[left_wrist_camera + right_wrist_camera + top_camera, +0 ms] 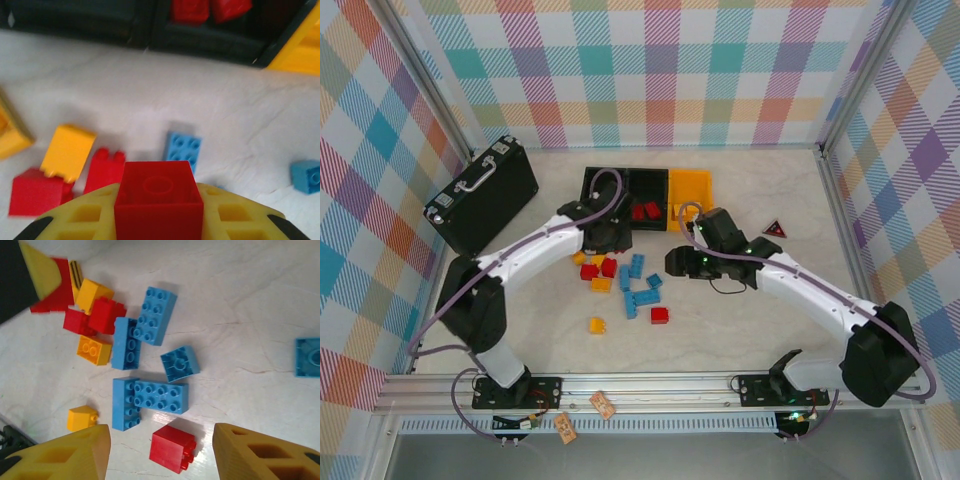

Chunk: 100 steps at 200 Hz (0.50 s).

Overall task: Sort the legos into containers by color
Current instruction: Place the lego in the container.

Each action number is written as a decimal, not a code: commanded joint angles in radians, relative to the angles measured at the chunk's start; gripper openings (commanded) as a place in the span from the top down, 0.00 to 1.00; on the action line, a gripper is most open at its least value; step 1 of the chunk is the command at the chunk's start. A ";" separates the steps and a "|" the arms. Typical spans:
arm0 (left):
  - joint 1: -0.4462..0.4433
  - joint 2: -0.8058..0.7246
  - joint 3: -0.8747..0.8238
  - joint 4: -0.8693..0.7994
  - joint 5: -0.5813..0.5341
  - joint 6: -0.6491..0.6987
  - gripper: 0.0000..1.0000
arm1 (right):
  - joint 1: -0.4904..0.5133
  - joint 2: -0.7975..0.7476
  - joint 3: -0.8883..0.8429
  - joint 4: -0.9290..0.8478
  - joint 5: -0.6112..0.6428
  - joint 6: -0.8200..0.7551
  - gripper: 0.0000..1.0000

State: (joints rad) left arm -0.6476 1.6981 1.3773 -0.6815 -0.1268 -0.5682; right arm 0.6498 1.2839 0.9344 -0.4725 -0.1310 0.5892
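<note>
Nearest the arm bases, a lone yellow brick [597,325] lies on the table [740,330], with a loose red brick [660,315] to its right. The right gripper [161,440] has its jaws partly spread and holds nothing. In its wrist view that red brick lies between the fingers, seemingly below them, though the height is hard to judge. Just beyond, blue bricks [638,285] lie clustered, with red and yellow ones [595,270] heaped to their left. Near that heap the left gripper [605,237] is clamped on a square red brick [159,192].

Farther back stand the containers in a row:
- the left black bin [590,190]
- the middle black bin [645,183], with two red bricks [646,210] inside
- the yellow-orange bin [695,188]

A black briefcase [485,195] sits far left and a dark triangle [775,228] far right.
</note>
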 commanded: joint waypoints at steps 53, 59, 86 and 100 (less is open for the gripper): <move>0.010 0.370 0.480 -0.087 -0.092 0.160 0.87 | -0.077 -0.040 -0.076 -0.025 0.031 0.055 0.40; 0.015 0.393 0.516 -0.091 -0.096 0.166 0.87 | -0.079 -0.045 -0.082 -0.025 0.033 0.058 0.40; 0.043 0.504 0.646 -0.083 -0.069 0.170 0.85 | -0.089 -0.067 -0.104 -0.026 0.036 0.067 0.40; 0.057 0.558 0.713 -0.086 -0.060 0.162 0.85 | -0.092 -0.072 -0.107 -0.035 0.037 0.067 0.40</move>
State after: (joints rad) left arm -0.6235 2.1872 1.9846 -0.7345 -0.1875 -0.4274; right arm 0.5667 1.2438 0.8391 -0.4919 -0.1040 0.6407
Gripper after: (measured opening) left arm 0.317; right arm 0.600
